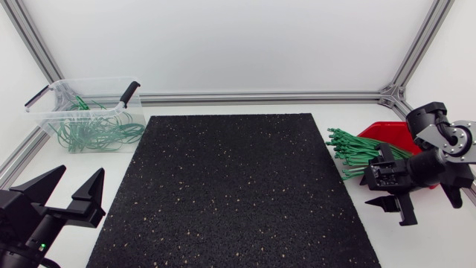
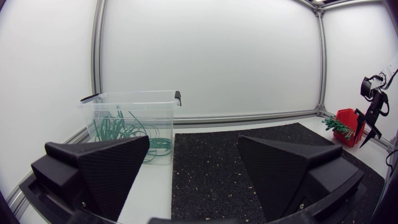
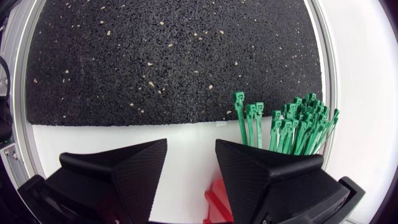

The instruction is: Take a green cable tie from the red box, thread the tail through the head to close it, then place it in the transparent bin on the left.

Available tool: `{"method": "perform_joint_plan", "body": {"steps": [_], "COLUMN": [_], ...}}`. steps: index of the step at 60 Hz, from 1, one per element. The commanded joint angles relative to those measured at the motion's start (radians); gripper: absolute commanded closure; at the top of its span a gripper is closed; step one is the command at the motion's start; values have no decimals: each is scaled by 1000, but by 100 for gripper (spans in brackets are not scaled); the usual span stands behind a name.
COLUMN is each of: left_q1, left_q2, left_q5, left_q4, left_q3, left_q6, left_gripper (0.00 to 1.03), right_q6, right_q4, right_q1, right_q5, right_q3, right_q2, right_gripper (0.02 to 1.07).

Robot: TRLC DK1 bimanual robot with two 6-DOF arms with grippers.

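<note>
Though closed loops (image 1: 97, 132) lie in the transparent bin (image 1: 82, 80), you hold no tie. Your right gripper (image 1: 392, 208) hangs half open and empty beside the green cable ties (image 1: 353, 149) spilling from the red box (image 1: 390, 134). Your left gripper (image 1: 78, 175) is likewise open and empty. Only the right wrist view shows the tie heads just ahead of one finger, probably not touching.

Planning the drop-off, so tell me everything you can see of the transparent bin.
The transparent bin is a clear plastic tub, open-topped, with a black handle at each end. It stands upright on the white table at the far left, beside the black mat's far corner, holding looped green cable ties. Nothing else touches it.
</note>
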Motion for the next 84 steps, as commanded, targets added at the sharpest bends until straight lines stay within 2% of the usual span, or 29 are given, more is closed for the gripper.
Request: {"method": "perform_joint_plan", "body": {"steps": [1,46,55,63,68,84], "left_q1": [-8,-20,-26,-25,-25,-26], "left_q2": [13,15,15,15,15,16], "left_q5": [6,6,6,6,6,6], "left_q4": [-24,-25,-25,-25,-25,-25], "left_q3": [-38,-38,-38,-38,-38,-38], "left_q6": [-22,-22,-22,-22,-22,-22], "left_gripper": [4,4,4,4,4,4], "right_q6": [22,48,34,28,20,20], "right_q4": [9,25,71,138,150,222], "right_q1": [18,43,38,36,38,43], "right_q5": [5,32,53,70,71,76], "right_q3": [36,109,76,33,10,-49], "right_q2": [33,127,116,92,60,-23], "right_gripper": [48,48,65,67,80,81]}}
